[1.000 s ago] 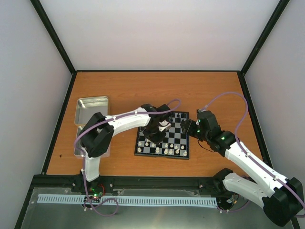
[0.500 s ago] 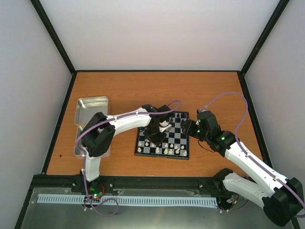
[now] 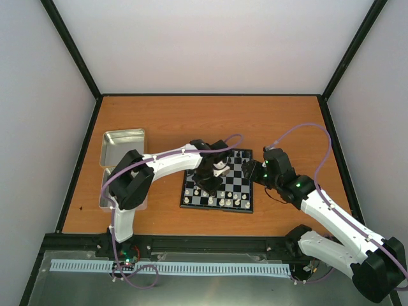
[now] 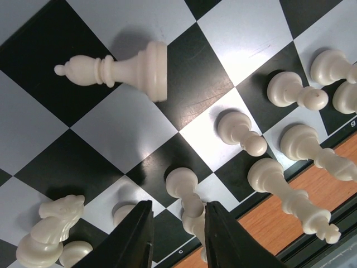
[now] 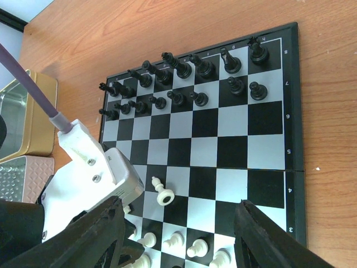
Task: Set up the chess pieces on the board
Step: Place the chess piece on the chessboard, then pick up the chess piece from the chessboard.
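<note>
The board [image 3: 240, 176] lies mid-table, also in the right wrist view [image 5: 234, 151]. Black chess pieces [image 5: 178, 70] stand on its two far rows. White pieces [image 5: 174, 243] stand along the near rows. One white piece [image 4: 111, 70] lies toppled on its side on a dark square, also in the right wrist view [image 5: 163, 192]. My left gripper [image 4: 178, 237] is low over the near left corner, open, its jaws on either side of a standing white pawn [image 4: 189, 198]. My right gripper [image 5: 178, 240] is open wide and empty above the board's right part.
A shiny metal tray [image 3: 122, 146] lies left of the board, and a second tin [image 5: 19, 176] sits beside it. The left arm [image 3: 166, 162] reaches across the board's left edge. Black frame rails border the orange table [image 3: 210, 121].
My left gripper has shifted very slightly over the near left rows. The right arm and the pieces have not moved.
</note>
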Available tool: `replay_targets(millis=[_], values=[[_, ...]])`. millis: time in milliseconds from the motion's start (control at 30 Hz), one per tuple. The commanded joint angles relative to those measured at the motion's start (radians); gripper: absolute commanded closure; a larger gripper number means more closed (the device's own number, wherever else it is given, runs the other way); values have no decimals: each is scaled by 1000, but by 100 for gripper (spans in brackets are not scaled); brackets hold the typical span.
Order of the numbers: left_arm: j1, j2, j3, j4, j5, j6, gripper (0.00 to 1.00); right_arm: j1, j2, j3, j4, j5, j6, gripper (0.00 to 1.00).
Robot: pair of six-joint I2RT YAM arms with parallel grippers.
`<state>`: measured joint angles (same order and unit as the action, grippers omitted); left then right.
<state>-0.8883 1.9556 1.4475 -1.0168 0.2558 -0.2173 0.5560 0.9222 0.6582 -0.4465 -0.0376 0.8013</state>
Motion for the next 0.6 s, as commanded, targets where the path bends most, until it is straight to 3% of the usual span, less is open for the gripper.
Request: replay_targets(millis=[0, 300, 567], values=[[-5, -1, 50, 4, -1, 7, 73, -4, -22, -9, -3, 21, 4, 46], [83, -158, 34, 104, -1, -55, 72, -4, -19, -7, -18, 16, -25, 45], [171, -438, -185, 356, -159, -160, 67, 0, 170, 60, -44, -61, -77, 46]])
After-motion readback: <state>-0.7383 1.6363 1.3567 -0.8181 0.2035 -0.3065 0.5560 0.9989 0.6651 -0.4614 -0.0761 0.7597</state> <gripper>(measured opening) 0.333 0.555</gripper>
